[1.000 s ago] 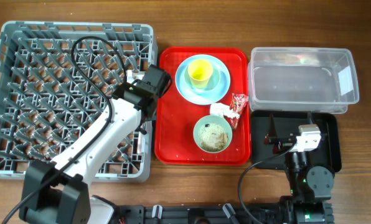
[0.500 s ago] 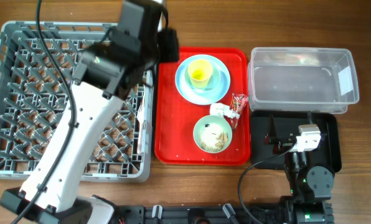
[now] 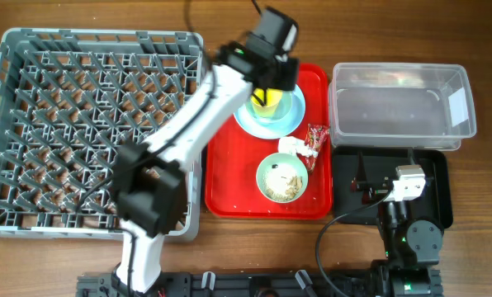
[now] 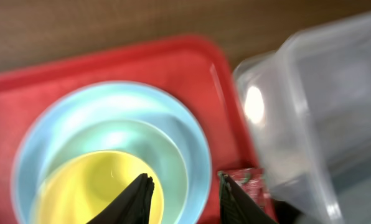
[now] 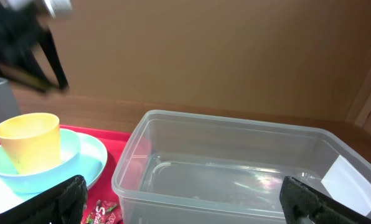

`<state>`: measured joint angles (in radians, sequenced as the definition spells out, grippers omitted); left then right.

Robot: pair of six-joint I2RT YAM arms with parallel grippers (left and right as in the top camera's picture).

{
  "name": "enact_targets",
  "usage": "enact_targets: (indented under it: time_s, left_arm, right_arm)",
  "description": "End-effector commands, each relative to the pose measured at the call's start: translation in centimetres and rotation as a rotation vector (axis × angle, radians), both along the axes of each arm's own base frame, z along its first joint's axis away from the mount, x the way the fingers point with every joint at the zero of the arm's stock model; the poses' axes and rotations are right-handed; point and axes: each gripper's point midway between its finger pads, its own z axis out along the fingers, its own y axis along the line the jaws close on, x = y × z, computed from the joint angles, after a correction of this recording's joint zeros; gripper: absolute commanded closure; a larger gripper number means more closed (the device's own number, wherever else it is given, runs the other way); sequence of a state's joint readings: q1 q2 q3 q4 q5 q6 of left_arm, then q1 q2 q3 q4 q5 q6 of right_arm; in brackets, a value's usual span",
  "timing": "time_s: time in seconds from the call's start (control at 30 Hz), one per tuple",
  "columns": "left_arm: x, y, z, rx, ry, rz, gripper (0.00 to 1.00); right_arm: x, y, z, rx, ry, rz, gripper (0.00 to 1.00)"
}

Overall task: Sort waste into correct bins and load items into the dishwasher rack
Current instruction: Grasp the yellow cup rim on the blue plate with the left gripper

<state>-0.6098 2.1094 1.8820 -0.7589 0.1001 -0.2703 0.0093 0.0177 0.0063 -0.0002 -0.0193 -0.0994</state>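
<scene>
Swinging the left claw away from the rack since the earlier frame and across to the red tray. Hovering it just above the yellow cup, partly spread and pinching nothing. Leaving the cup sitting in the small blue bowl on the blue plate. Resting the right claw wide apart over the black tray, gripping nothing. Judging most work as remaining: wrapper, tissue and rice scraps in the green bowl lying on the red tray, no waste showing in the clear tub.
</scene>
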Motion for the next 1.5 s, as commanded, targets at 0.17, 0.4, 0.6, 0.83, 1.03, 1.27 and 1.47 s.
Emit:
enact_targets:
  time_s: [0.17, 0.4, 0.6, 0.83, 1.03, 1.27, 1.47]
  left_arm:
    - [0.3, 0.3, -3.6, 0.142, -0.019, 0.008, 0.82]
    - [-0.1, 1.9, -4.5, 0.222, 0.002, 0.034, 0.83]
    - [-1.1, 2.3, -5.0, 0.250, 0.037, 0.025, 0.80]
    - [-1.8, 2.4, -5.6, 0.271, 0.063, 0.014, 0.79]
    - [-2.6, 2.8, -6.5, 0.295, 0.097, 0.011, 0.80]
    - [-2.8, 3.0, -7.1, 0.301, 0.103, 0.011, 0.86]
    - [-2.4, 2.8, -6.6, 0.290, 0.083, 0.016, 0.95]
  right_arm:
    - [0.0, 0.0, 0.0, -0.005, -0.003, 0.003, 0.00]
    - [0.0, 0.0, 0.0, -0.005, -0.003, 0.003, 0.00]
    - [0.0, 0.0, 0.0, -0.005, -0.003, 0.003, 0.00]
    - [0.0, 0.0, 0.0, -0.005, -0.003, 0.003, 0.00]
    - [0.0, 0.0, 0.0, -0.005, -0.003, 0.003, 0.00]
    - [0.0, 0.0, 0.0, -0.005, -0.003, 0.003, 0.00]
    - [0.0, 0.0, 0.0, -0.005, -0.003, 0.003, 0.00]
